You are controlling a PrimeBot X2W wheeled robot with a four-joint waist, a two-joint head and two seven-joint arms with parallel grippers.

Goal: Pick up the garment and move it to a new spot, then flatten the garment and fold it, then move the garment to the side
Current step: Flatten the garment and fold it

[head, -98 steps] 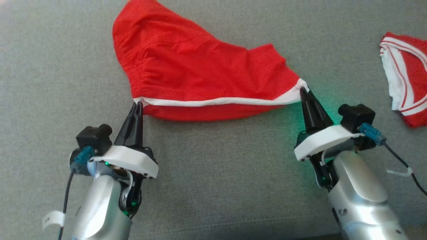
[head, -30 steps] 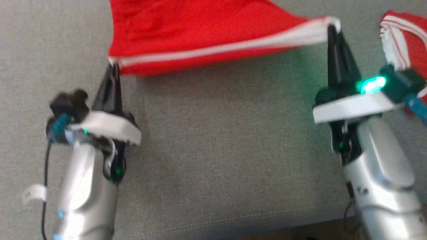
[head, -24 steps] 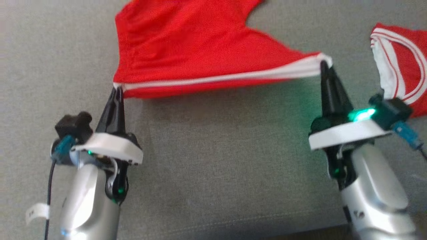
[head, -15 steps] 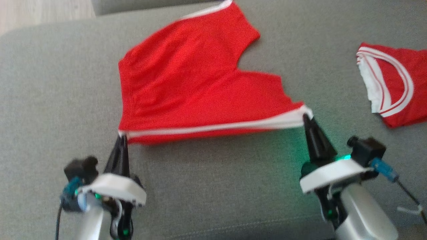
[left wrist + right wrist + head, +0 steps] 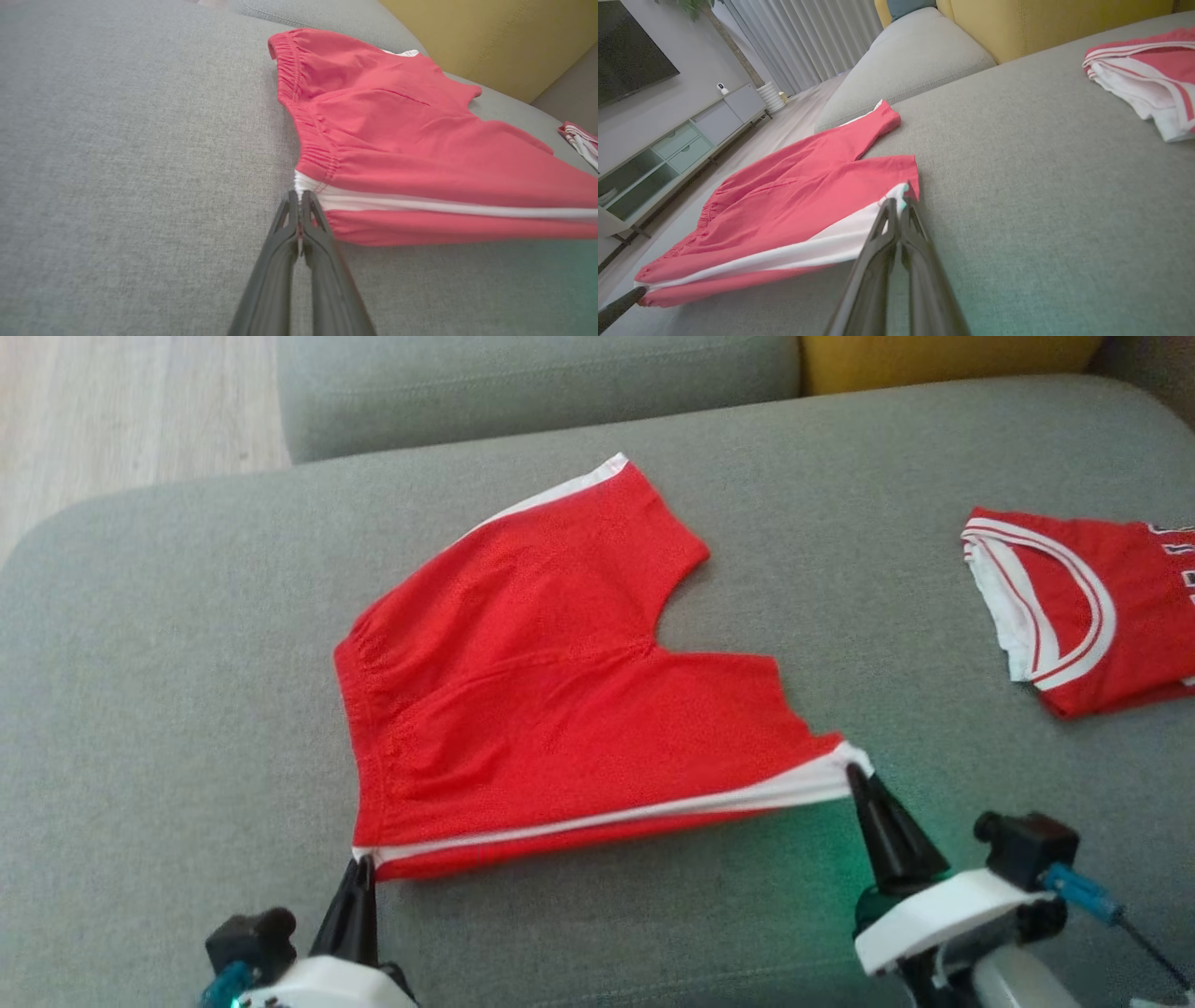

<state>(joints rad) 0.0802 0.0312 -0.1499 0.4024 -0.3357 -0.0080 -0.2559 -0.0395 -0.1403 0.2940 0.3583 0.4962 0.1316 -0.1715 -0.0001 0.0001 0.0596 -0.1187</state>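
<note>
The left gripper (image 5: 361, 870) is clenched, its two dark fingers (image 5: 280, 261) pressed together on the waistband corner of the red shorts (image 5: 560, 709), where the white side stripe (image 5: 420, 205) begins. The right gripper (image 5: 855, 777) is likewise pinched tight, on the hem end of that same stripe. The shorts are spread on the grey sofa seat (image 5: 168, 663), with the near edge drawn taut between the two grips. A second red-and-white garment (image 5: 1074, 607) lies well apart to the right. The gathered elastic (puckered in fine ridges) is made out in the left wrist view. A low cabinet (image 5: 682, 135), pale curtains (image 5: 808, 37) and a dark screen (image 5: 630, 46) are taken in by the right wrist view.
</note>
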